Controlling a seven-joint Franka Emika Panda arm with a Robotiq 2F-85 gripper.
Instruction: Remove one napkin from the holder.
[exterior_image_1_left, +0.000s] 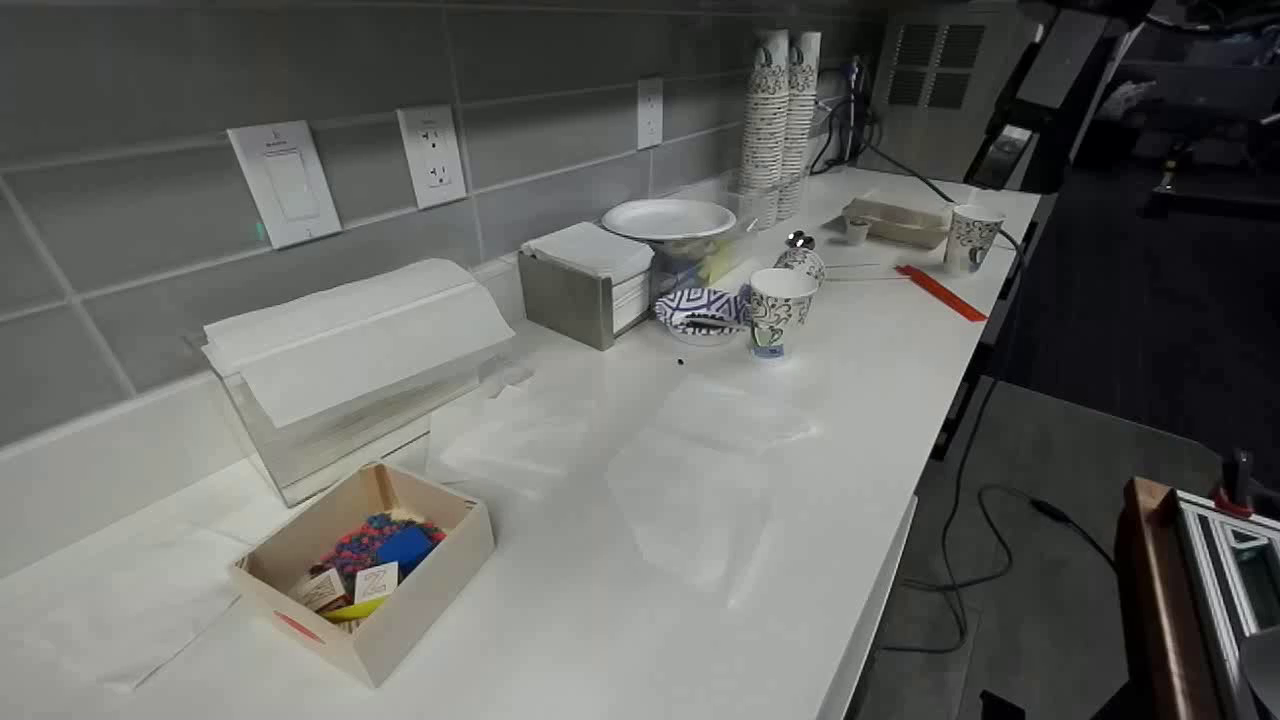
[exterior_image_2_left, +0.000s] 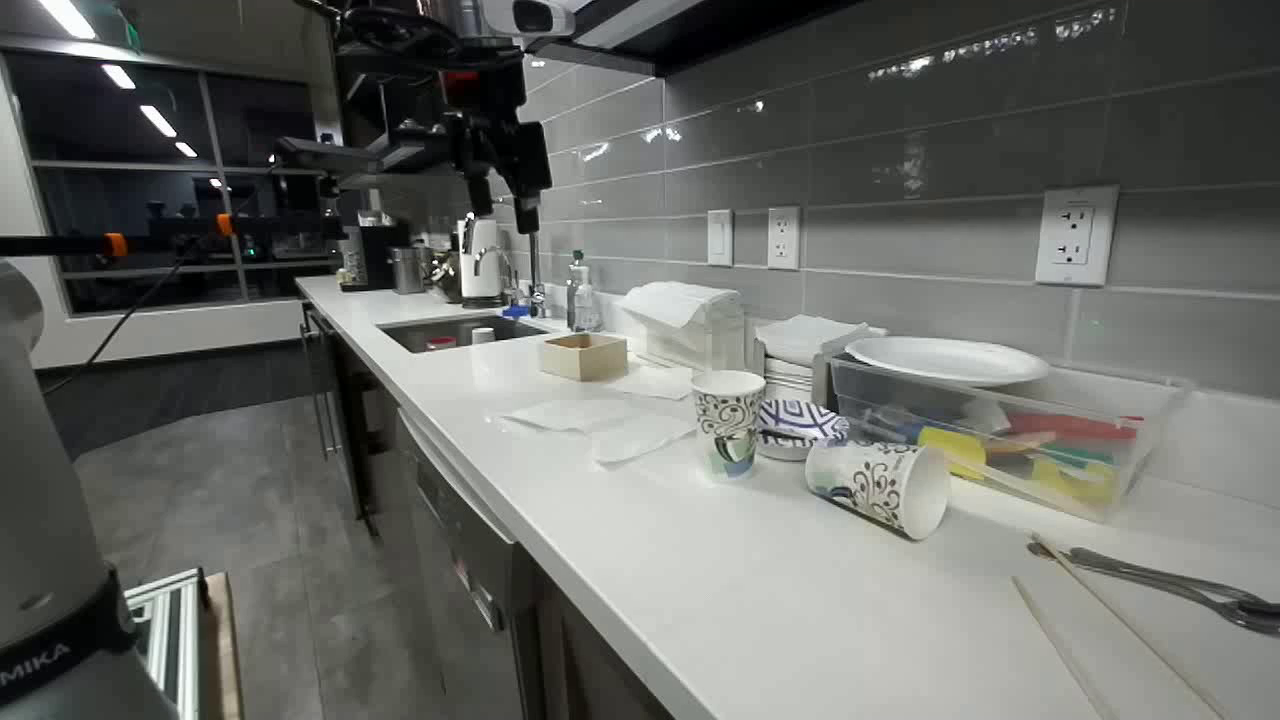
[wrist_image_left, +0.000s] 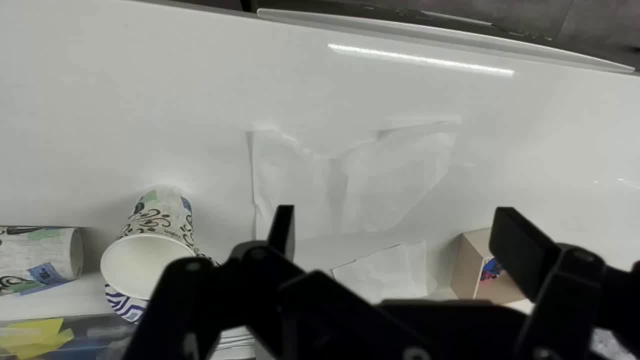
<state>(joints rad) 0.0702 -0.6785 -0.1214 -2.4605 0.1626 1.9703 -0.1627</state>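
The holder (exterior_image_1_left: 345, 440) is a clear, low tray with a thick stack of white napkins (exterior_image_2_left: 680, 300), against the tiled wall. The top napkin (exterior_image_1_left: 370, 350) drapes over its front edge. Several loose, creased napkins lie flat on the counter; a pair (exterior_image_1_left: 690, 510) is in front and also shows in the wrist view (wrist_image_left: 390, 175). Another (wrist_image_left: 387, 272) lies closer to the holder. My gripper (wrist_image_left: 397, 230) is open, with nothing between its fingers, high above the counter; it also shows in an exterior view (exterior_image_2_left: 505, 205). The gripper hides most of the holder in the wrist view.
A wooden box (exterior_image_1_left: 450, 560) of colourful items stands by the holder. A grey box (exterior_image_1_left: 570, 300) with folded napkins, an upright cup (exterior_image_1_left: 780, 305), a lying cup (exterior_image_2_left: 880, 490), a clear bin (exterior_image_2_left: 1000, 470) and cup stacks (exterior_image_1_left: 765, 130) stand along the counter. A sink (exterior_image_2_left: 400, 338) lies beyond.
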